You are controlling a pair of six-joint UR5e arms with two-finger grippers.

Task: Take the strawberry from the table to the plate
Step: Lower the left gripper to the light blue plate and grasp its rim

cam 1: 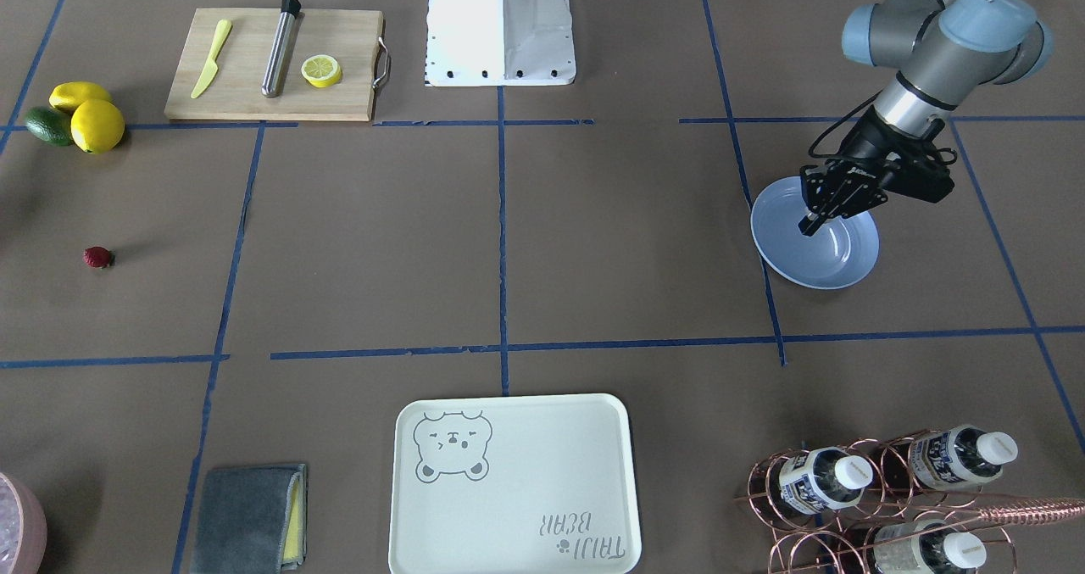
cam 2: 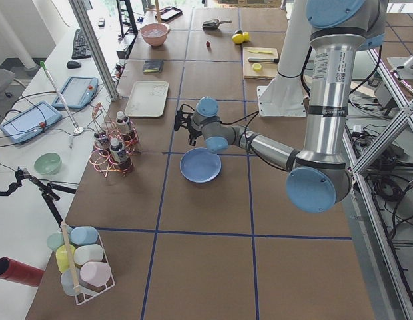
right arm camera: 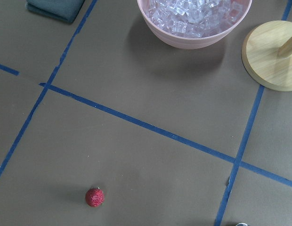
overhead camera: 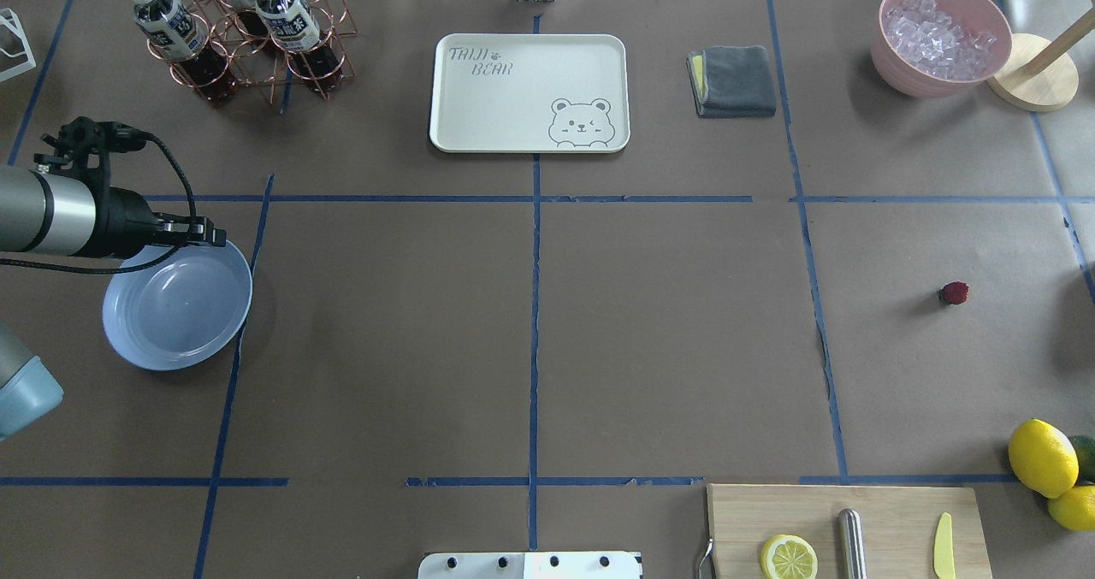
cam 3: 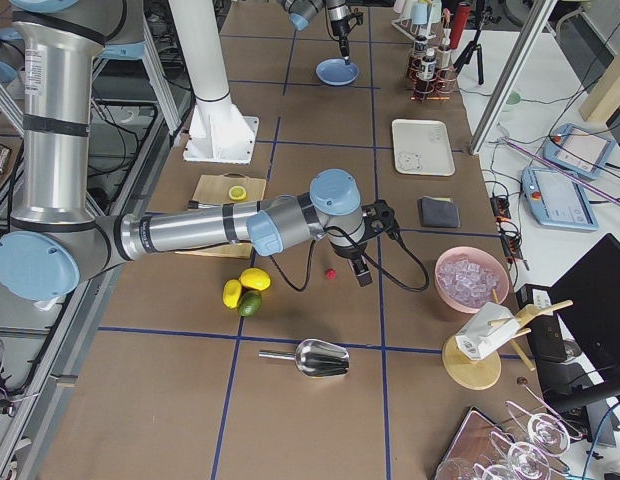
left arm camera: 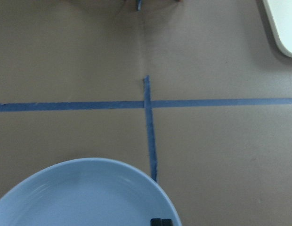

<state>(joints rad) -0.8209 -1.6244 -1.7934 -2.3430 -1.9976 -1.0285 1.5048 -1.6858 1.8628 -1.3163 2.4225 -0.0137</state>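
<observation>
The strawberry (cam 1: 98, 257) (overhead camera: 954, 292) lies alone on the brown table (overhead camera: 667, 348), small and dark red. It sits low and left in the right wrist view (right arm camera: 94, 197). My right gripper (cam 3: 362, 275) hangs just beside the berry (cam 3: 330, 272); it is open. At the opposite end rests the light-blue plate (cam 1: 835, 260) (overhead camera: 171, 314) (left arm camera: 89, 197). My left gripper (cam 1: 811, 225) (overhead camera: 216, 237) is shut, tips well above the plate, with nothing seen between the fingers.
A cutting board (cam 1: 271, 65) carries a lemon half, a yellow knife and a steel rod. Lemons and a green fruit (overhead camera: 1048, 468) lie near the berry's side. A pink ice bowl (overhead camera: 941, 36), grey cloth (overhead camera: 734, 81), cream bear tray (overhead camera: 529, 91) and bottle rack (overhead camera: 239, 32) line the far edge.
</observation>
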